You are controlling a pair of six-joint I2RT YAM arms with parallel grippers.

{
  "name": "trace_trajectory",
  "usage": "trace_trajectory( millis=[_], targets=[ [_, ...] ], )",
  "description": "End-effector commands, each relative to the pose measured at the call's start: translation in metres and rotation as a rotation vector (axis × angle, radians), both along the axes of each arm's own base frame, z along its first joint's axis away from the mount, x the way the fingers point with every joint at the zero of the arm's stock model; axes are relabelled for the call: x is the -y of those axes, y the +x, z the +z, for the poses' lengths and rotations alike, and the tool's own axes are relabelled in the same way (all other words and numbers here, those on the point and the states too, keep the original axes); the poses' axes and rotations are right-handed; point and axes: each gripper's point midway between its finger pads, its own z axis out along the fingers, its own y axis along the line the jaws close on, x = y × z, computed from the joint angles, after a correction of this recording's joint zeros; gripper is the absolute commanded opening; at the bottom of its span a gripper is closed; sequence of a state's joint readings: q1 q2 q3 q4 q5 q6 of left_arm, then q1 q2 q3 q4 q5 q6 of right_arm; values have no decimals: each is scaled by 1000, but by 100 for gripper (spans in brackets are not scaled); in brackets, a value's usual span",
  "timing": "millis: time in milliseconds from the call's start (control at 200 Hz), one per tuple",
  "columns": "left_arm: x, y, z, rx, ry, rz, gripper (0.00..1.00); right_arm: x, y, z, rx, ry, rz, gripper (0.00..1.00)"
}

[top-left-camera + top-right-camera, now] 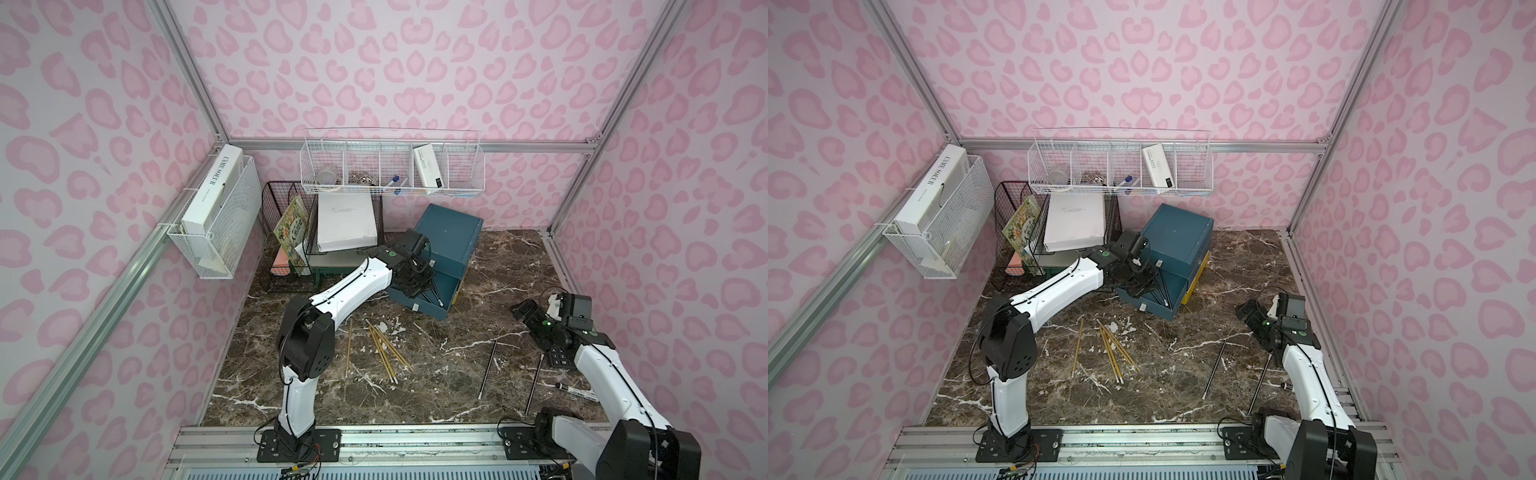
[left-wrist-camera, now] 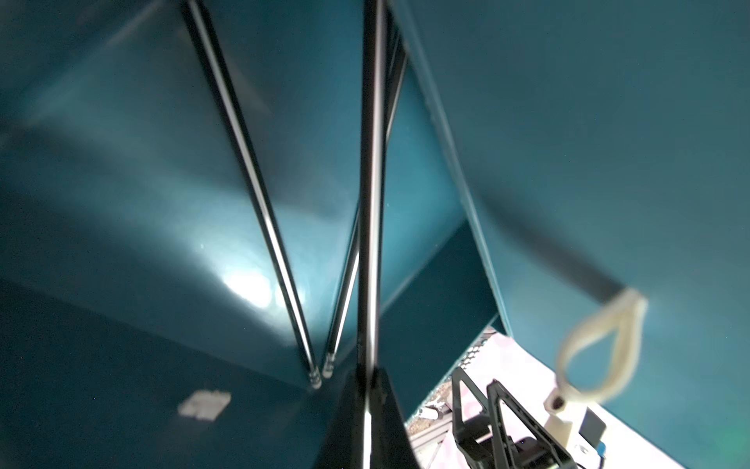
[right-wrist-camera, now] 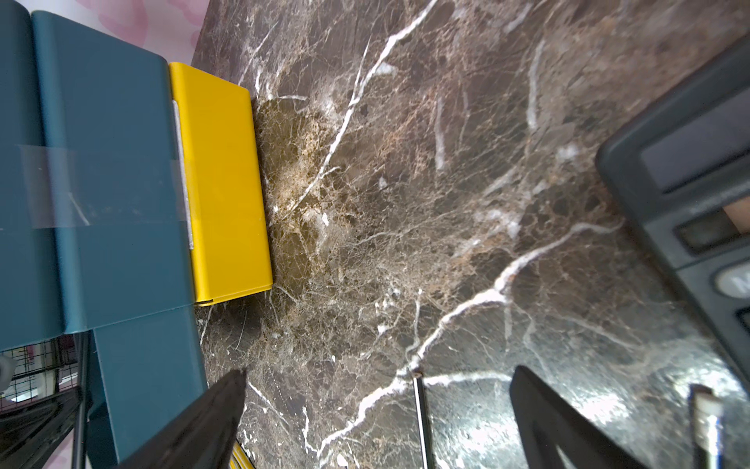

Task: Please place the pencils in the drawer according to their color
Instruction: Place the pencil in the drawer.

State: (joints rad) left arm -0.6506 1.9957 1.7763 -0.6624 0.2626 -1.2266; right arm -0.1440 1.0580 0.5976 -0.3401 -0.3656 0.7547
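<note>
While your right claw point(image 3: 377, 381) hangs spread wide over bare table point(image 3: 406, 203) right of the drawer cabinet point(image 1: 451, 232), yellow pencils point(image 1: 384, 351) and two stray black pencils point(image 1: 488, 368) wait in front of it. Your left claw point(image 2: 365, 377), pinching a black pencil point(image 2: 371, 203), is tipped into the cabinet's pulled-out teal drawer point(image 1: 430, 311), keeping blacks together, I'd judge. The left wrist view shows another black pair point(image 2: 251, 182) lying inside; top views hide the grip.

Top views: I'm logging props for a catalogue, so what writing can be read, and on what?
"L'AME SOEUR": side of the white box in the side-wall basket.
Smaller print below it: too small.
White device in the back rack, picture book: print unreadable.
</note>
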Motion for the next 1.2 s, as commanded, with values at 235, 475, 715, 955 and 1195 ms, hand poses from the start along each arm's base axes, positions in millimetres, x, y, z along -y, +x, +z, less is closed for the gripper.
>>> trace_trajectory(
  millis=[235,475,715,955,1195],
  targets=[
    [4,12,0,34,3,-35,45,2,-2,2,3,-16,0,100],
    [7,13,21,95,-24,-67,71,1,-3,3,4,-17,2,100],
    [19,6,48,157,-73,-137,73,2,-3,4,6,-17,-1,100],
    [42,-25,86,269,-95,-258,74,2,-4,3,3,-21,-4,100],
    [61,-93,80,380,56,-486,74,5,-7,1,-2,-46,1,100]
  ],
)
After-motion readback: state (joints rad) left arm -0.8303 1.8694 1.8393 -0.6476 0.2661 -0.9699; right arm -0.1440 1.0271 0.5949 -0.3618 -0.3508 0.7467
